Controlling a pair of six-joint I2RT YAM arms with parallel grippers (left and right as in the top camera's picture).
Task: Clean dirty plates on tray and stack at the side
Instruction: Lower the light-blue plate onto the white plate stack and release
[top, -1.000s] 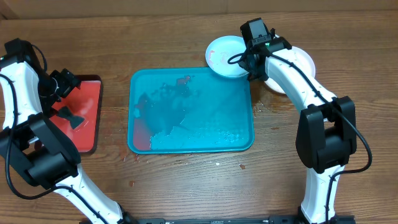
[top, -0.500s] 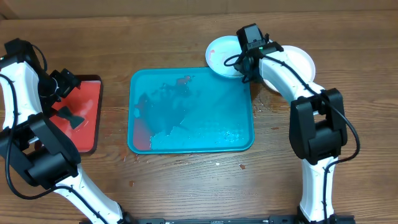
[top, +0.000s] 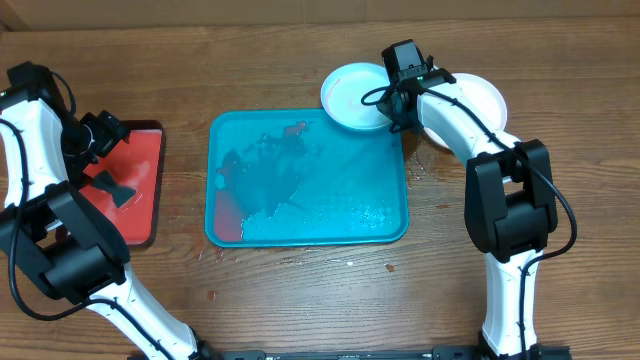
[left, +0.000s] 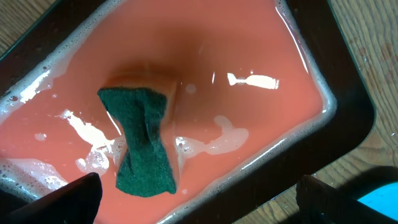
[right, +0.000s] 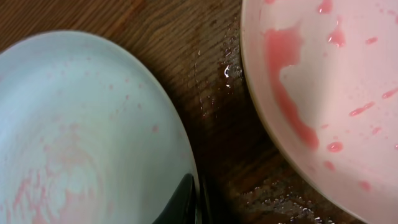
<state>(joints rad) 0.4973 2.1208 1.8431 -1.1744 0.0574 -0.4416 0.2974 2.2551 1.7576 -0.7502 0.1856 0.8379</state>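
Shows the right gripper (right: 193, 202) pressed together on the rim of a pale bluish-white round plastic plate (top: 350, 95), faintly smeared pink. Locates that plate on the wooden table (top: 300, 60), at the far right corner of the large teal rectangular plastic tray (top: 380, 170). Shows a white round plastic plate (right: 336, 81) with red smears just beside, apart from the first. Shows the left gripper (left: 199, 202) spread wide above a green sponge (left: 143, 149) in a black tray (left: 348, 93).

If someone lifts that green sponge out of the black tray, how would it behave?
The sponge looks pinched at its middle, so probably soft and squashy. It lies in pink, foamy water, so likely soaked: heavier than dry, dripping, and perhaps slippery.
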